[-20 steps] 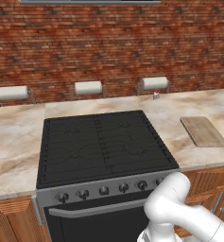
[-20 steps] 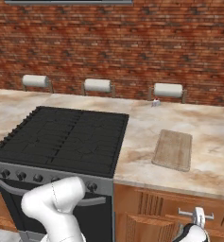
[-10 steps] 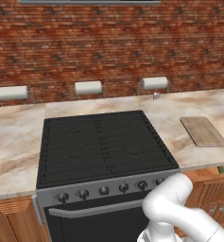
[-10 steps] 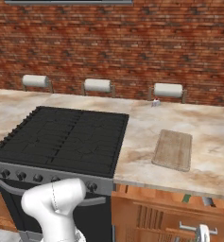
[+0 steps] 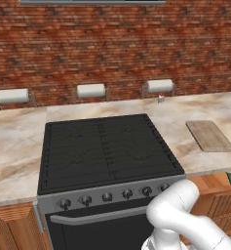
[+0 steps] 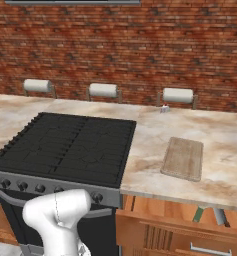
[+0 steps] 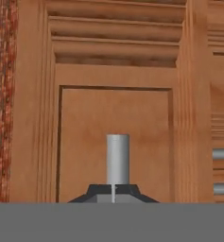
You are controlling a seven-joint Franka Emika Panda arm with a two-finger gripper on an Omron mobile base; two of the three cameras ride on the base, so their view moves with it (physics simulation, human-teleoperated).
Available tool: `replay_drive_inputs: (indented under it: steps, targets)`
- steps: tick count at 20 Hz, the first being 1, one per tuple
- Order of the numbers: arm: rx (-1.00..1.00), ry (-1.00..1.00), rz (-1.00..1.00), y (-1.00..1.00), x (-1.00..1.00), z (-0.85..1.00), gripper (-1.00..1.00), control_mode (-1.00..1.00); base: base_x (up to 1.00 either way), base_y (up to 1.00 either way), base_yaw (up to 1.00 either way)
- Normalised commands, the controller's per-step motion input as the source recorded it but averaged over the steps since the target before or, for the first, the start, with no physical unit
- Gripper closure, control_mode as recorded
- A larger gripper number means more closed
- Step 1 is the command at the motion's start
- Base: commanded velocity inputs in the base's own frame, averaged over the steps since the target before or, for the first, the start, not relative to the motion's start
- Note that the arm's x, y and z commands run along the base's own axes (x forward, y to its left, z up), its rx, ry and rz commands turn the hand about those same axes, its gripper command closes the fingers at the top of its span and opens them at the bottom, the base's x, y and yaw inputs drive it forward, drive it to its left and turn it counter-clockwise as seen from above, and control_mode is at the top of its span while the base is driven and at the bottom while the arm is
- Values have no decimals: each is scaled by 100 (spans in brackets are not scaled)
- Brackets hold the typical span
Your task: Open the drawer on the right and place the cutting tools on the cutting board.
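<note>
The pincer (image 7: 113,193) is shut and empty in front of the grey handle (image 7: 117,158) of the pulled-out drawer (image 6: 162,227), with the cutting tools (image 6: 199,214) inside and the cutting board (image 6: 183,158) up on the table (image 6: 225,145) beyond it.

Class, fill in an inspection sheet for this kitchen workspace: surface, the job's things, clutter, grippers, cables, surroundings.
Surface: beige marbled countertop either side of a black stove.
Job's things: drawer pulled partly open; cutting tools inside it, one with a green part, one grey; cutting board bare on the countertop.
Clutter: a small item by the wall, too small to identify.
Grippers: gripper shut and empty, in front of the drawer's grey handle.
Cables: nothing seen.
Surroundings: brick wall with three paper-towel rolls.
</note>
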Motion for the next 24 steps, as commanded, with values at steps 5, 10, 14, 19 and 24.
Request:
replay_drive_inputs:
  steps: [5, 10, 14, 19, 24]
  targets:
    - [0, 0, 0, -43, -92, 0, 100, -100, 0, 0, 0]
    - [-3, -1, 0, -5, -46, 2, 100, -100, 0, 0, 0]
    - [-7, -2, 0, 31, -1, 29, -100, -100, 0, 0, 0]
    - [-10, -1, 5, 29, 22, 57, -100, -100, 0, 0, 0]
    - [-16, -5, 9, 35, 27, 68, -100, -100, 0, 0, 0]
